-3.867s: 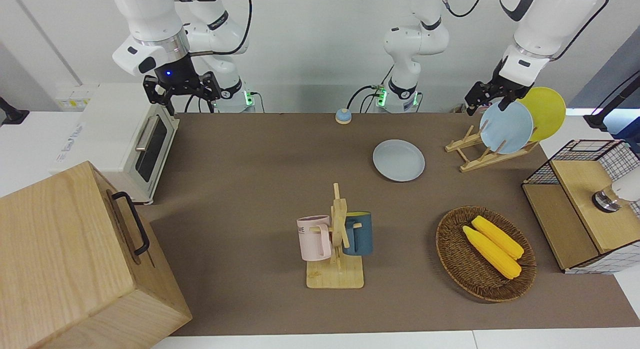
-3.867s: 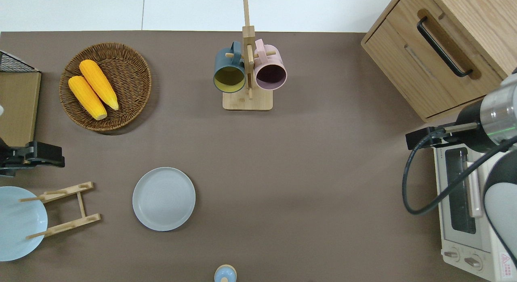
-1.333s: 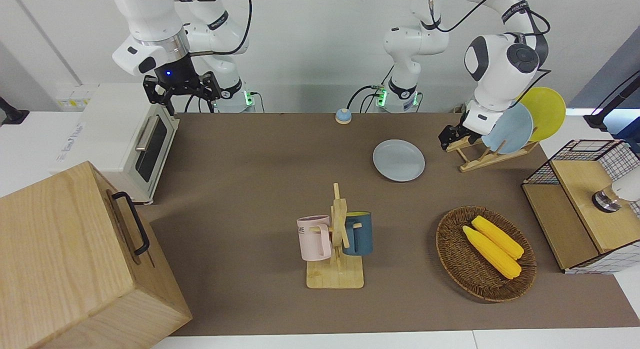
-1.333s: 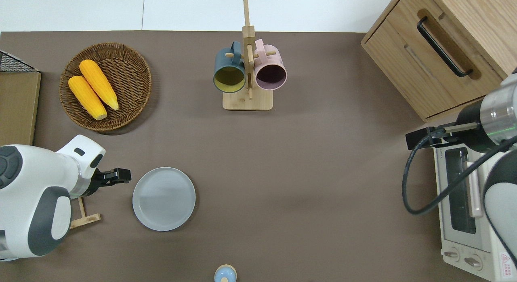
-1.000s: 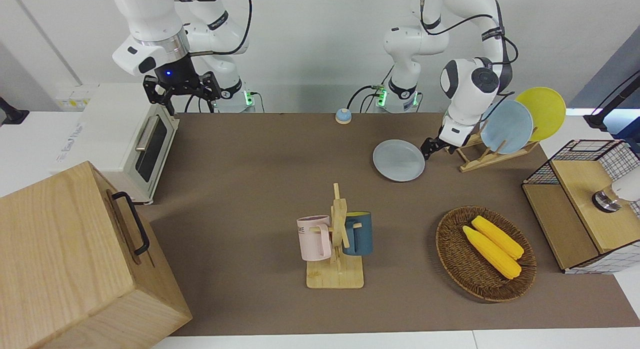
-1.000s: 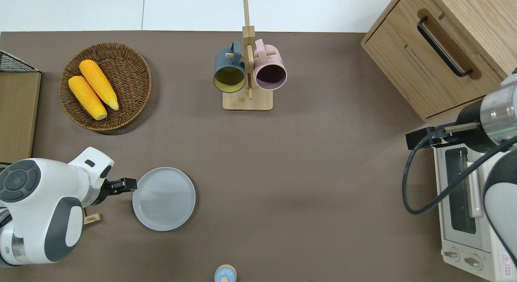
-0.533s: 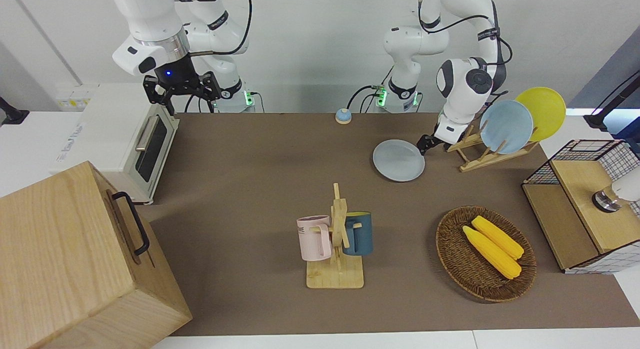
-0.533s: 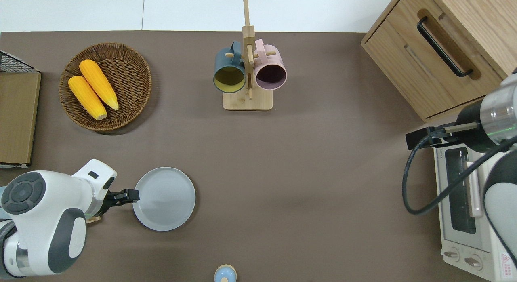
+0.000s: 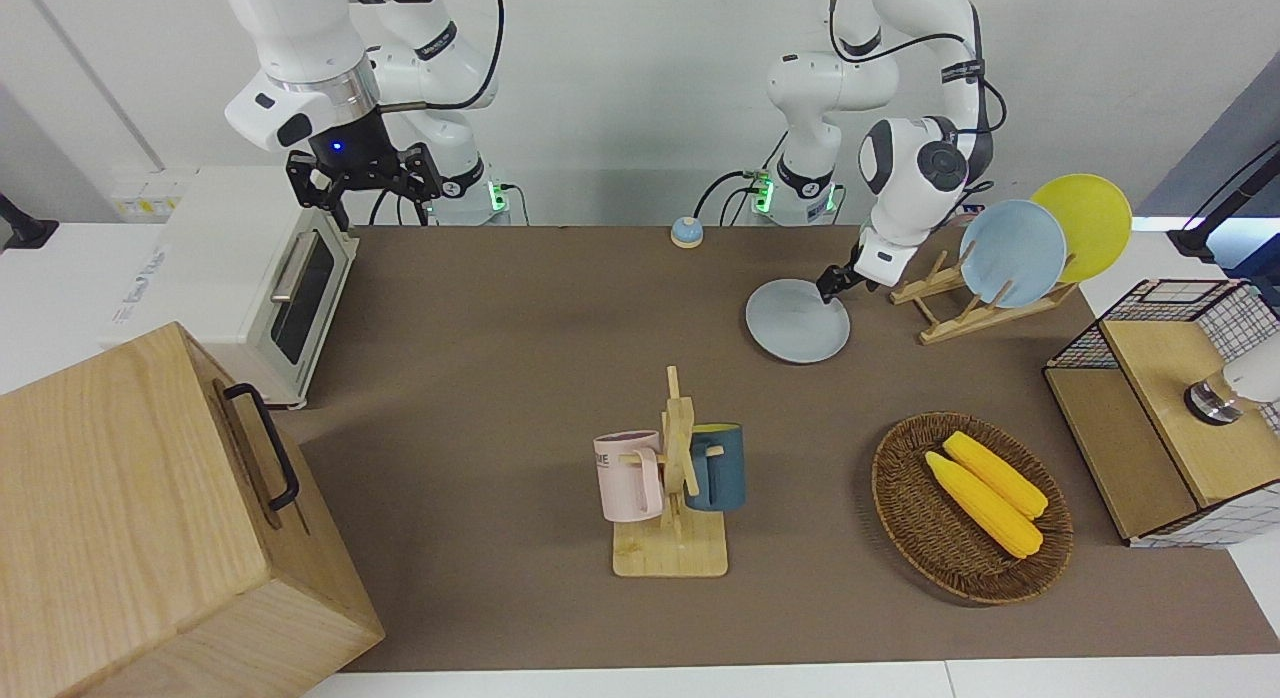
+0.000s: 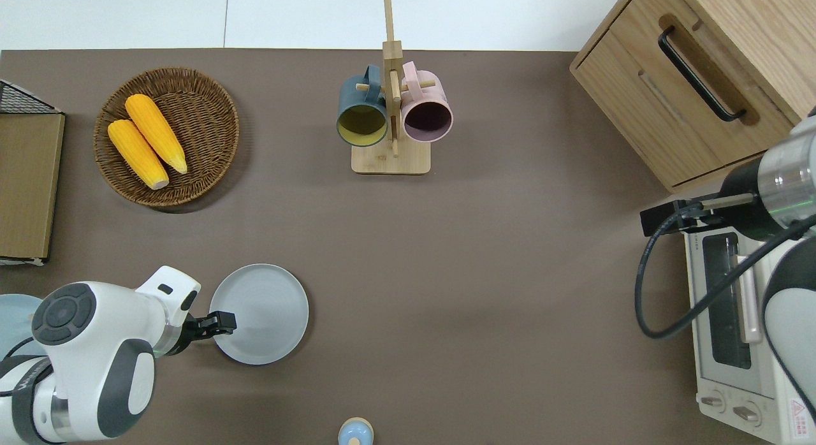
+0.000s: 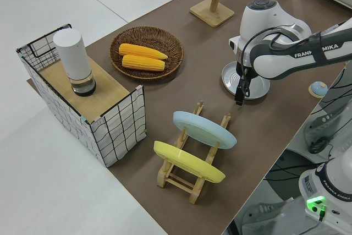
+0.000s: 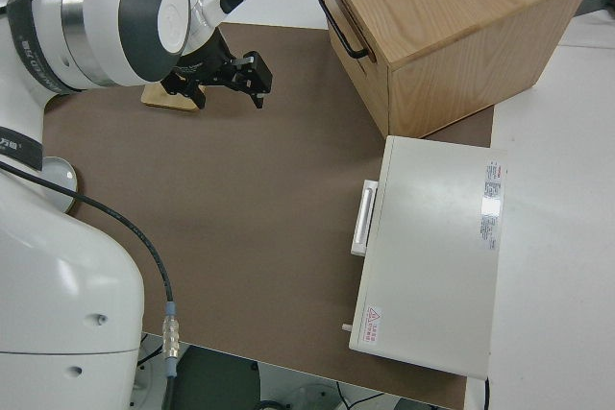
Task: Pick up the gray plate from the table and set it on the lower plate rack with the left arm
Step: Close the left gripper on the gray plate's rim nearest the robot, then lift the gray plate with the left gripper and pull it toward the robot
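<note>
The gray plate (image 9: 797,323) lies flat on the brown table (image 9: 520,378), beside the low end of the lower plate rack (image 9: 950,318). The plate also shows in the overhead view (image 10: 264,311) and the left side view (image 11: 258,85). My left gripper (image 9: 830,286) is open and low over the plate's rim on the side toward the rack, as the overhead view (image 10: 223,322) shows. In the left side view the left gripper (image 11: 240,94) points down. The rack (image 11: 187,182) holds a light blue plate (image 9: 1012,240) and a yellow plate (image 9: 1082,213). My right arm is parked, and the right gripper (image 9: 365,178) is open.
A wicker basket (image 9: 900,508) with two corn cobs stands farther from the robots than the rack. A wire basket (image 9: 1150,308) with a white cylinder stands at the left arm's end. A wooden mug stand (image 9: 672,478), a wooden cabinet (image 9: 150,518), a toaster oven (image 9: 290,298) and a small bell (image 9: 686,232) are also on the table.
My left gripper has come down from the rack and moved sideways to the gray plate's rim. The plate has not moved. The right arm has stayed still.
</note>
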{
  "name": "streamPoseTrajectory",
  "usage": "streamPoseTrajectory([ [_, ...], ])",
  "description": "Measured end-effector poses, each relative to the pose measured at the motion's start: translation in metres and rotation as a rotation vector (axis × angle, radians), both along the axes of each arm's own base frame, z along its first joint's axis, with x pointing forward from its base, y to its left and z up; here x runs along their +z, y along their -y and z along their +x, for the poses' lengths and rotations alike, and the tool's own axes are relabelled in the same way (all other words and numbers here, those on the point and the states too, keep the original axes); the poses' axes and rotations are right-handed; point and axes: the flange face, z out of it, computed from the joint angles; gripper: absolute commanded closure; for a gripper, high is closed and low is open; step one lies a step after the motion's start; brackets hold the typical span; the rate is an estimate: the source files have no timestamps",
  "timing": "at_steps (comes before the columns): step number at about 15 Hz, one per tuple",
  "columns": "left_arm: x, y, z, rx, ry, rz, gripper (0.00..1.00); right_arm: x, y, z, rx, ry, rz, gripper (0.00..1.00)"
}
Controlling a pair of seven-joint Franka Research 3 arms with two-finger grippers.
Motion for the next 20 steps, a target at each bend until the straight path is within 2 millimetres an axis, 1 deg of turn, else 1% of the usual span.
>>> streamPoseTrajectory([
  [3,-0.018,0.007,0.0,-0.012,-0.029,0.002,0.02,0.0,0.0,0.0,0.0,0.0,0.0,0.017],
  [4,-0.023,0.009,0.001,-0.011,-0.029,0.001,0.09,0.0,0.0,0.0,0.0,0.0,0.0,0.017],
  [6,-0.031,0.009,0.003,0.001,-0.027,-0.006,0.39,0.0,0.0,0.0,0.0,0.0,0.0,0.017],
  [8,-0.029,0.008,0.005,0.011,-0.02,-0.012,0.71,0.0,0.0,0.0,0.0,0.0,0.0,0.017],
  [9,-0.028,0.008,0.005,0.014,-0.016,-0.014,0.86,0.0,0.0,0.0,0.0,0.0,0.0,0.017],
  [10,-0.026,0.008,0.006,0.017,-0.011,-0.016,0.97,0.0,0.0,0.0,0.0,0.0,0.0,0.017],
  [11,-0.026,0.008,0.007,0.018,-0.008,-0.018,1.0,0.0,0.0,0.0,0.0,0.0,0.0,0.017],
  [18,-0.024,0.008,0.009,0.022,-0.002,-0.019,1.0,0.0,0.0,0.0,0.0,0.0,0.0,0.017],
  [20,-0.015,0.007,0.017,0.023,0.02,-0.021,1.0,0.0,0.0,0.0,0.0,0.0,0.0,0.017],
])
